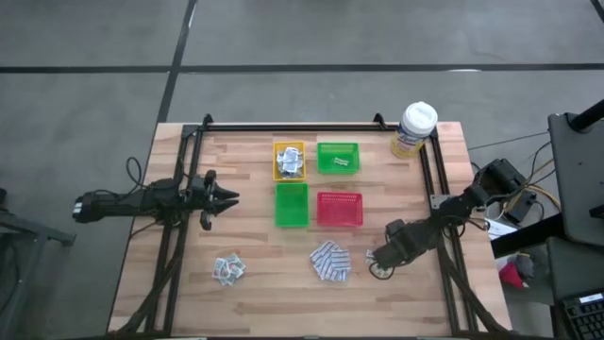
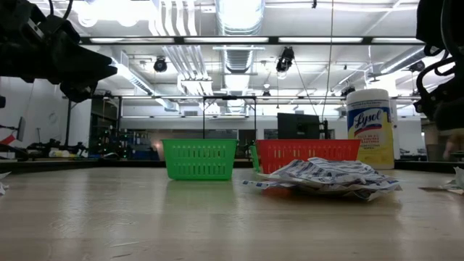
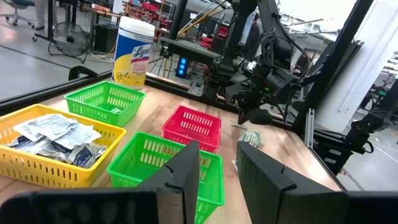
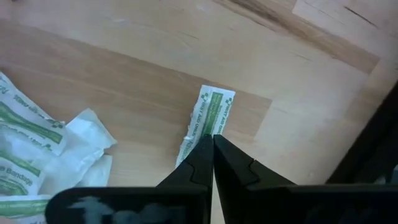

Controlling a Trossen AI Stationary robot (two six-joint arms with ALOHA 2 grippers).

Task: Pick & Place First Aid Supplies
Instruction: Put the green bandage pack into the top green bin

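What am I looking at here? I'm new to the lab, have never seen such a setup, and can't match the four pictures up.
It is a robot with two dark arms at a wooden table, each ending in two fingers. One picture looks straight down, one looks level across the tabletop, and two come from cameras on the arms' wrists.

On the table stand four small trays: a yellow tray with white packets in it, two green trays and a red tray. A yellow canister stands in a far corner. Loose piles of packets lie nearer: white-grey sachets and blue-and-white pads.

The right gripper is down at the table, fingers shut, above a green-and-white strip. The left gripper hovers beside the trays, holding nothing.
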